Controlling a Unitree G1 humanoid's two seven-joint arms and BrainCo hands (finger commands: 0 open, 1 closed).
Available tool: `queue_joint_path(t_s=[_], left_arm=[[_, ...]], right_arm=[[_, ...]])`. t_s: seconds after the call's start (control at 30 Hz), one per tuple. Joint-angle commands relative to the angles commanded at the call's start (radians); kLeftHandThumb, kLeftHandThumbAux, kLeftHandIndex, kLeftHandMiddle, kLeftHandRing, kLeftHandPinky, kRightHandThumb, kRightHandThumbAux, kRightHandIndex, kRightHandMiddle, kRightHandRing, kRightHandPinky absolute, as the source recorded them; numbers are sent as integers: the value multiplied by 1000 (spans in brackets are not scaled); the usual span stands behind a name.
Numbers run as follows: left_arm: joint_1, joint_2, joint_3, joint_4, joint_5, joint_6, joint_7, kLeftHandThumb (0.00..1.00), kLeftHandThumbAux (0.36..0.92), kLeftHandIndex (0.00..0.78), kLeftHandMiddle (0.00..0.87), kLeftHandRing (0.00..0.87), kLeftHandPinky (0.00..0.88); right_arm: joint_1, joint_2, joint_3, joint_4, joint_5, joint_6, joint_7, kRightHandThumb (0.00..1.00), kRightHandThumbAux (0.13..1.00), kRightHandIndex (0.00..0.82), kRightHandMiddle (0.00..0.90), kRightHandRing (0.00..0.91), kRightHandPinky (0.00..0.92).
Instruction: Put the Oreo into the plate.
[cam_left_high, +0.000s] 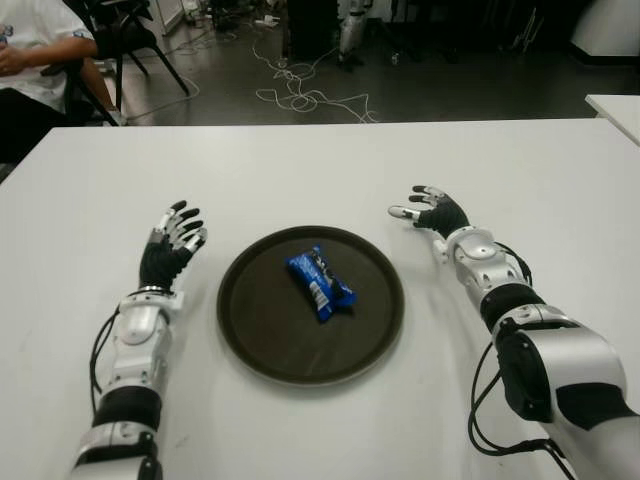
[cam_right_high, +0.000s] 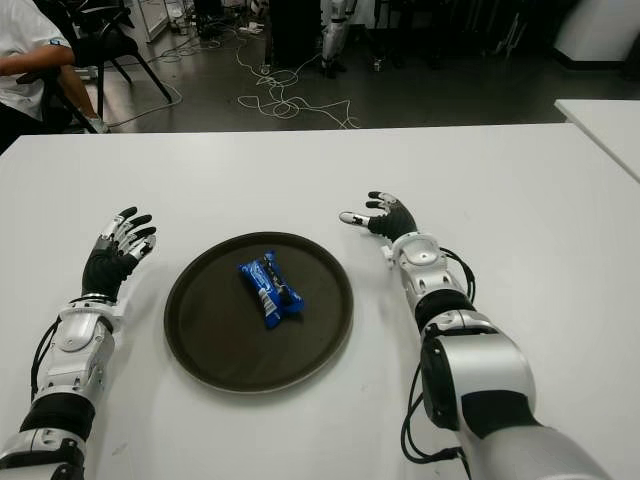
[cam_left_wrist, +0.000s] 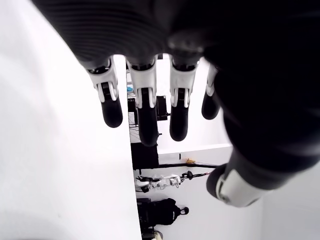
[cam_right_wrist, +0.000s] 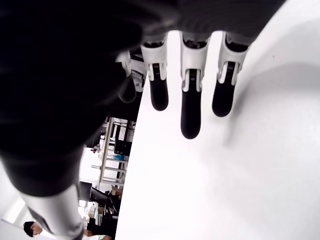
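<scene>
Blue and crinkly, the Oreo (cam_left_high: 320, 283) pack lies flat near the middle of the dark round plate (cam_left_high: 250, 340), turned at a slant with its white lettering up, so we judge the placing step done. Our 2 hands flank the plate on the white table (cam_left_high: 560, 180), the left hand (cam_left_high: 172, 245) and the right hand (cam_left_high: 432, 212) both with fingers spread and holding nothing. Next we only need to keep both clear of the plate.

bright white table (cam_left_high: 320, 160), dim room behind, soft shadows.
</scene>
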Motion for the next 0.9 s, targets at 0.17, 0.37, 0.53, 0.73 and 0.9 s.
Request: queue_joint_path(t_s=[0.17, 0.37, 0.53, 0.73, 0.9], left_arm=[[2, 3, 0, 3, 7, -9, 2, 122, 760, 107, 191, 173, 138], [1, 7, -2, 7, 13, -8, 1, 113, 764, 106, 186, 164, 119], [-7, 8, 0, 25, 15, -7, 9, 109, 757, 119, 193, 173, 141], [-12, 7, -1, 34, 19, -13, 16, 113, 751, 128, 199, 182, 158], [-11, 9, -2, 35, 20, -19, 14, 111, 739, 121, 194, 183, 159]], right_arm=[[2, 1, 5, -9, -2, -24, 0, 0, 783, 183, 269, 311, 371], [15, 5, 10, -33, 0, -57, 5, 0, 793, 182, 267, 309, 364], [54, 1, 26, -72, -8, -102, 10, 0, 791, 176, 261, 299, 346], [108, -11, 48, -136, -16, -137, 11, 0, 787, 182, 267, 298, 336], [151, -25, 60, -180, -16, -154, 6, 0, 781, 174, 267, 294, 331]])
